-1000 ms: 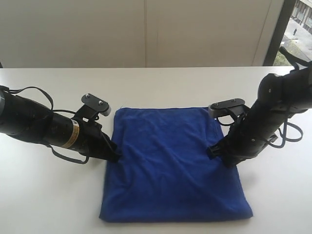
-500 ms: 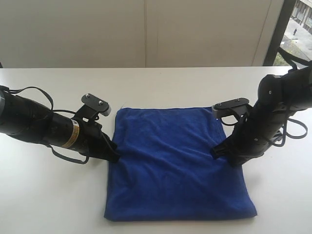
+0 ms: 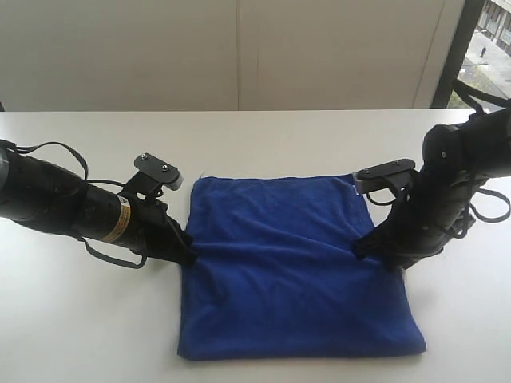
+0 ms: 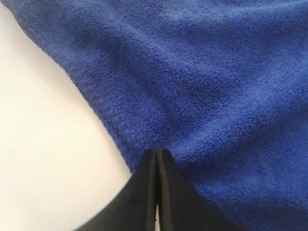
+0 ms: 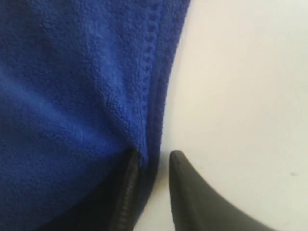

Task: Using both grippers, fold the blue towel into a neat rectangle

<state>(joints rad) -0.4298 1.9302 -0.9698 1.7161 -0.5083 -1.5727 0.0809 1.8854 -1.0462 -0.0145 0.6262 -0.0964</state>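
Observation:
The blue towel (image 3: 295, 271) lies flat on the white table (image 3: 263, 136) as a roughly square folded sheet. My left gripper (image 3: 190, 257) sits at the middle of its left edge. In the left wrist view that gripper (image 4: 157, 153) is shut, with the towel's (image 4: 216, 72) hem pinched at its tips. My right gripper (image 3: 361, 249) is at the middle of the right edge. In the right wrist view it (image 5: 154, 155) stands open. One finger rests on the towel (image 5: 62, 86), the other on bare table, and the hem lies loose between them.
The table's far edge meets a pale wall (image 3: 239, 56). A dark window frame (image 3: 449, 56) stands at the back right. Bare tabletop lies on both sides of the towel and behind it.
My right gripper's jaws have spread apart and that arm has shifted slightly right. The towel's near edge has slid right and a little away. The left arm has not moved.

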